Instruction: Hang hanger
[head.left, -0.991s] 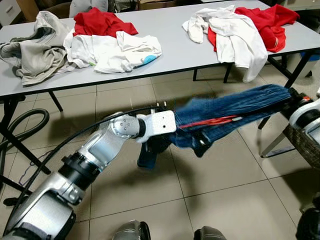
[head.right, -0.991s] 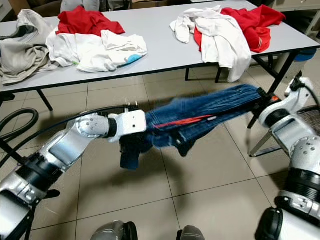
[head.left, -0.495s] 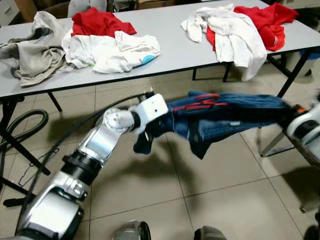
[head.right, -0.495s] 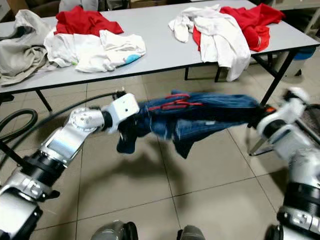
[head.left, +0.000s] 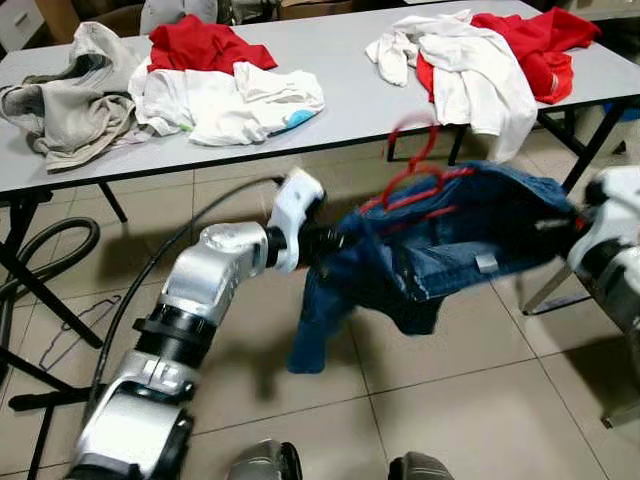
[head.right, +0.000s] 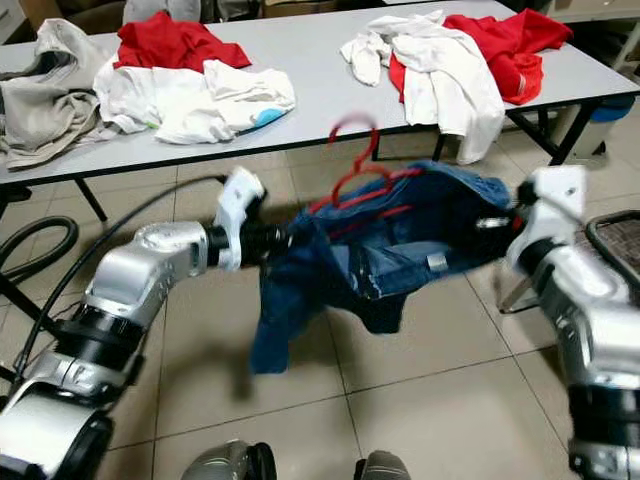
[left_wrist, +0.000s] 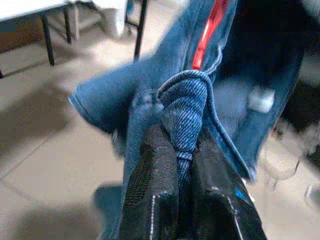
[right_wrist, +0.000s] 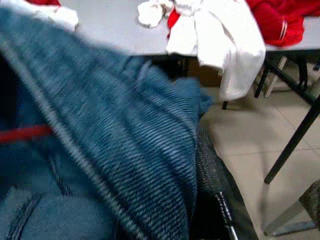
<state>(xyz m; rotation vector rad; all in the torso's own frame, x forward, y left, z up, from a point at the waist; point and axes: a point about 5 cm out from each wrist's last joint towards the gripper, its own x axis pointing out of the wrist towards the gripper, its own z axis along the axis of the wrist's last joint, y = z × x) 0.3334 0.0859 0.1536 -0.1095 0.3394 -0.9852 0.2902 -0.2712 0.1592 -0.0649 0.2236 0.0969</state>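
Left wrist view shows your left gripper (left_wrist: 182, 150) pinching the denim shorts (head.left: 440, 240); your right gripper (right_wrist: 197, 165) also clamps them. They now sag open rather than stretched flat, and the red hanger (head.left: 415, 170) stands upright inside, ready for hanging.

Ribbed matt blue denim jeans (head.left: 470, 235) bunch between the textured black fingers (left_wrist: 155, 195) of the left gripper (left_wrist: 182, 165), a smooth glossy red plastic hanger (head.left: 415, 170) beside them, above glossy floor tiles (head.left: 450, 400), brushed silver metal arm (head.left: 205, 285) behind
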